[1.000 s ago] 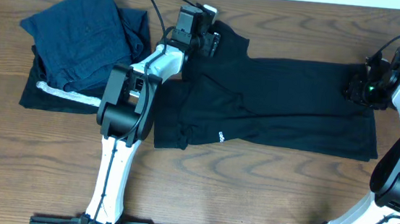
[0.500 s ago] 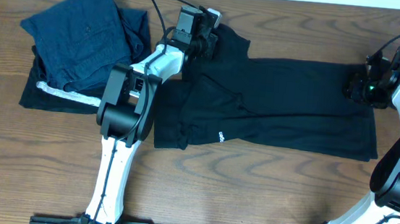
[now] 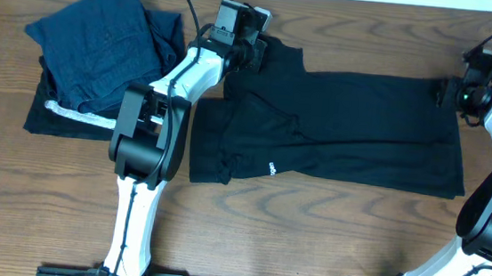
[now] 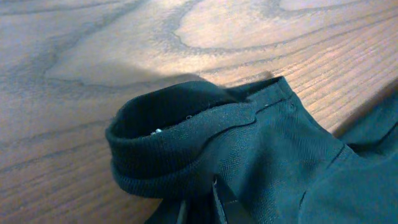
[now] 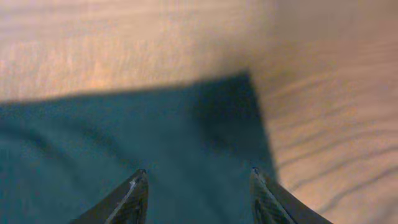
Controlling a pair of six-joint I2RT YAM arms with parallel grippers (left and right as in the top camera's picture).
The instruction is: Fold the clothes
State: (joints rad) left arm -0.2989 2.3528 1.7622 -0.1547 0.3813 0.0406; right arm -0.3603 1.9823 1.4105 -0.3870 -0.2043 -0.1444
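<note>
**Black top stretched between my two pincers**

My right pincer [image 5: 198,171] hangs half open over the far hem corner [image 5: 233,99] of the black top [image 3: 355,121], with nothing held. My left pincer [image 3: 255,51] sits at a sleeve's end; whether it grips, I cannot tell. The top lies spread on the wooden table [image 3: 308,242], its long axis running left to right from one pincer to the other — each arm nearest its own end.

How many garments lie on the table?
3. A black top spread across the middle; a navy-blue folded garment far left; a black folded garment with a pale grey stripe beneath it. Others may be hidden.
</note>
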